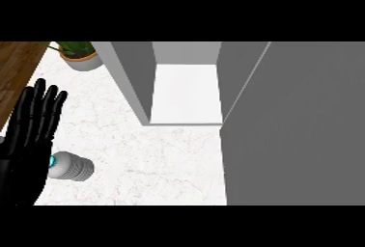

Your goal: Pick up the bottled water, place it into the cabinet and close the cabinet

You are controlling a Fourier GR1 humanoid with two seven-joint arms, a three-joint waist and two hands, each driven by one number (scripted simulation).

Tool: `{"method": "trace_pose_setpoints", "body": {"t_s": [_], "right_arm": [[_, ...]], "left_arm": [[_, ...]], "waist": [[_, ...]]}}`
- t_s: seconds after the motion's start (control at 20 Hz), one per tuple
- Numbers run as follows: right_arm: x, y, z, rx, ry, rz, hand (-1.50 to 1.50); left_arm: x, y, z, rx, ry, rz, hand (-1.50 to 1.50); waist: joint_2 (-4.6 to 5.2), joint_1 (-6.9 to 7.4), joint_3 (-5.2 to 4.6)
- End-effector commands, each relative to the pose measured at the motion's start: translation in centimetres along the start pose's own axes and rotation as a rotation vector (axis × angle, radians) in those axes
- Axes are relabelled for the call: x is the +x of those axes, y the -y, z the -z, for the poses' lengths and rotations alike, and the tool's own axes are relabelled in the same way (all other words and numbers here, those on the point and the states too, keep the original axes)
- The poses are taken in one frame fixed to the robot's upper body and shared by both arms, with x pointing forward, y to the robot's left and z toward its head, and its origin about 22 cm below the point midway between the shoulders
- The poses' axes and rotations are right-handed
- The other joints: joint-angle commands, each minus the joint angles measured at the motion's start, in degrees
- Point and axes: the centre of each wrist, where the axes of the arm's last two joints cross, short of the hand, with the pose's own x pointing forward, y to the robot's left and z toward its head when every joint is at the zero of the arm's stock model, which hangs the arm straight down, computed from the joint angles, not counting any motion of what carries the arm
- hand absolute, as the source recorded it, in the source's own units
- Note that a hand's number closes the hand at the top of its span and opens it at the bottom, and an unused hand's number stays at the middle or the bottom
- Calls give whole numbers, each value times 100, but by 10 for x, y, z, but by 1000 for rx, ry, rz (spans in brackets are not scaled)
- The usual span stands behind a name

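Head view: my left hand (32,130) rests with fingers (49,108) spread straight beside the standing bottle (71,166), which I judge could tip over if nudged.

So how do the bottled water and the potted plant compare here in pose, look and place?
The bottled water stands upright, as does the potted plant. The bottle is pale grey-white with a blue cap; the plant has green leaves in a tan-rimmed pot. The bottle stands low at the view's left beside the open left hand; the plant sits far back near the open cabinet. Both rest on the white marble counter.
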Motion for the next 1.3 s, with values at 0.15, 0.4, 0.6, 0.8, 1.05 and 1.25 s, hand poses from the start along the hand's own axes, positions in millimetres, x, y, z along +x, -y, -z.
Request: {"method": "trace_pose_setpoints", "body": {"t_s": [0.15,0.4,0.6,0.8,1.05,1.25], "right_arm": [[7,8,-15,4,22,78,-150],[7,-2,-42,114,-208,221,-150],[40,-5,-61,89,-239,247,-150],[56,0,-76,99,-253,244,-150],[73,-3,-83,92,-248,250,-150],[68,3,-91,108,-259,241,-150]], "left_arm": [[5,-71,-12,-159,64,-128,-150],[-16,-98,-43,-234,-212,-243,-150],[2,-133,-49,-245,-244,-277,-150],[26,-138,-75,-242,-253,-287,-150],[21,-132,-92,-209,-268,-230,-150],[18,-136,-90,-199,-294,-224,-150]], "waist": [[-51,94,151],[-68,100,155],[-69,64,159],[-64,95,164],[-54,79,162],[-49,55,163]]}}
